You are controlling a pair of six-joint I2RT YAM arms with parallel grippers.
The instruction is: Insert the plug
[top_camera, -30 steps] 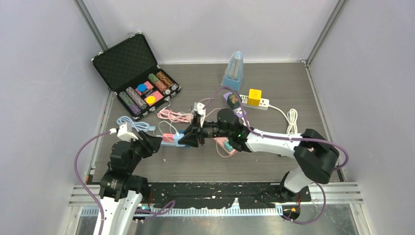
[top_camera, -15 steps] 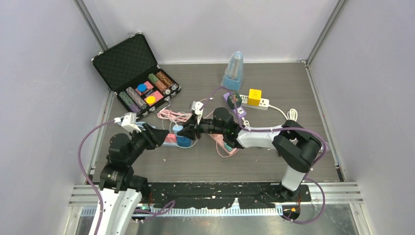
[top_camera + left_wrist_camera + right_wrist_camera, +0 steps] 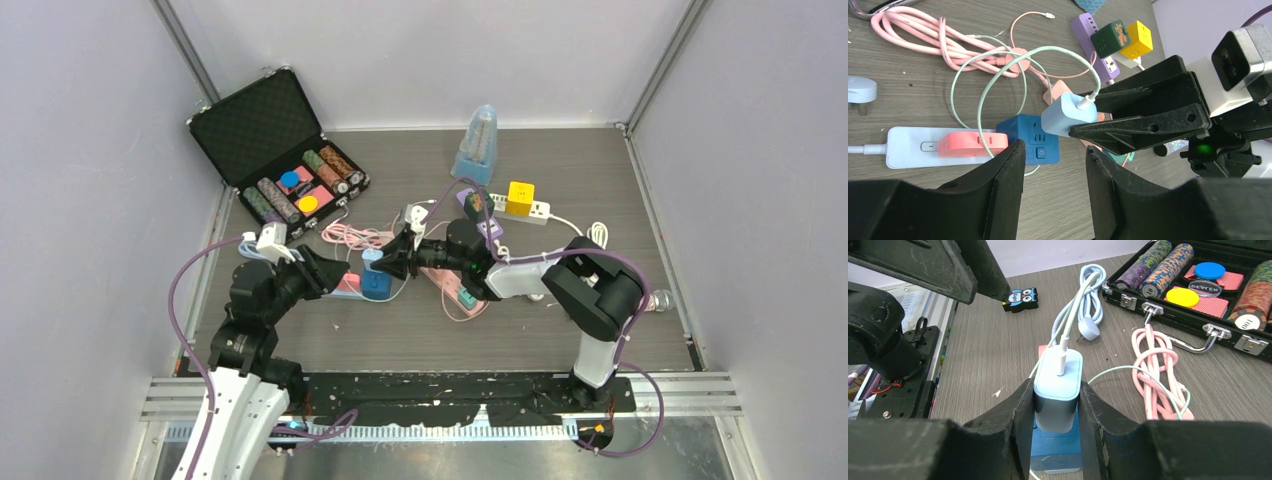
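Observation:
A light-blue plug [image 3: 1058, 385] with a pale green cable is clamped between the fingers of my right gripper [image 3: 1055, 386], which is shut on it. Directly under the plug stands a blue cube socket [image 3: 1055, 450]; the plug's prongs are hidden, so I cannot tell whether they touch it. In the left wrist view the plug [image 3: 1068, 114] sits tilted over the cube [image 3: 1028, 145], at the cube's upper right corner. My left gripper [image 3: 1054, 160] is open and holds nothing, hovering just left of the cube. From above, the plug [image 3: 372, 257] lies between both grippers.
The cube sits at the end of a pale power strip [image 3: 908, 147], which carries a pink plug [image 3: 970, 143]. A coiled pink cable [image 3: 355, 237], an open chip case [image 3: 280, 160], a purple strip [image 3: 480, 212], a white strip with a yellow cube [image 3: 520, 198] and a blue metronome [image 3: 478, 145] lie behind.
My right arm has folded in and brought the plug down and sideways, still over the blue cube. My left gripper has moved up and right toward the power strip.

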